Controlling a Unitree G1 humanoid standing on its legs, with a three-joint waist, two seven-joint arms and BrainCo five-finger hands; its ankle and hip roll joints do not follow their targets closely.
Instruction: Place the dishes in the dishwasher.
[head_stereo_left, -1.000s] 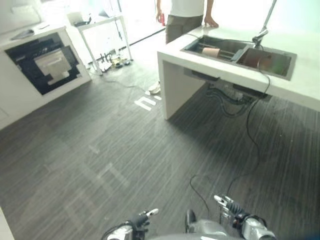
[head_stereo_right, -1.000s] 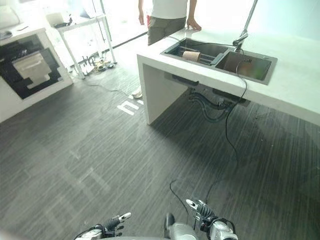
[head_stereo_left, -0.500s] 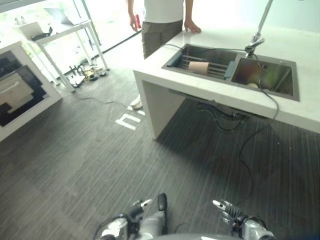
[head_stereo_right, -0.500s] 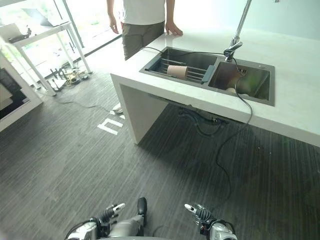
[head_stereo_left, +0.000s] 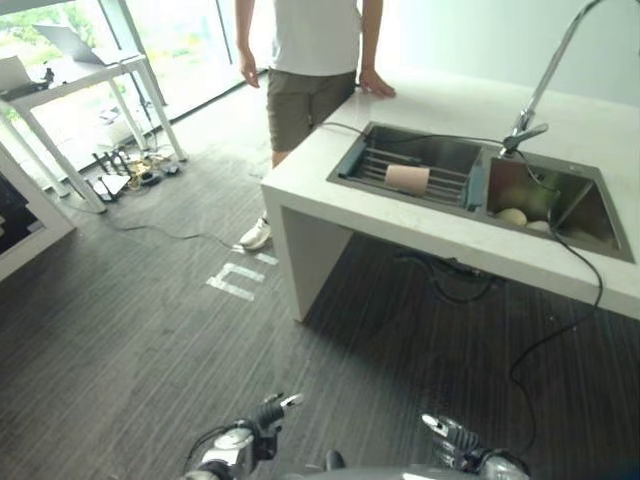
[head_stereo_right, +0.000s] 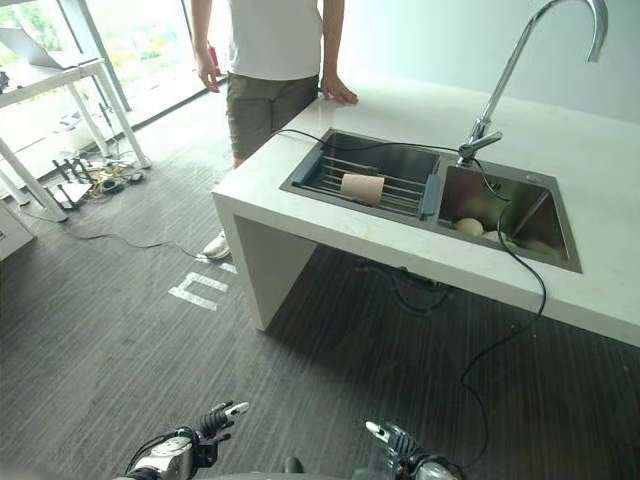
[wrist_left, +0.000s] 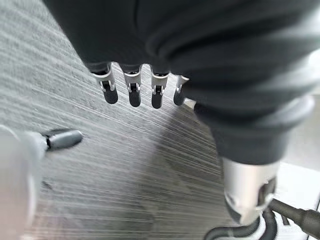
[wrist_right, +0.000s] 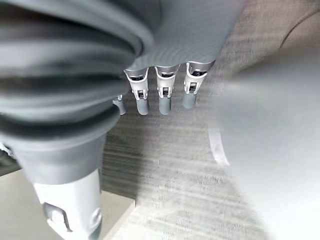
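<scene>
Hanging low, left hand (wrist_left: 131, 89) & right hand (wrist_right: 161, 92) fingers straight, holding nothing.

The two head cameras look steeply down and forward from standing height across the dark striped floor (head_stereo_left: 150, 320) to the white table (head_stereo_right: 620, 190), well off. Both take in the table's near left corner, the twin sink (head_stereo_right: 430, 185) and a person (head_stereo_left: 315, 60) at its left edge, from spots slightly apart. Each wrist camera peers along its own arm from very close: the left robot hand (wrist_left: 132, 90) and the right robot hand (wrist_right: 162, 95) hang with relaxed fingers, the same floor beneath.
</scene>
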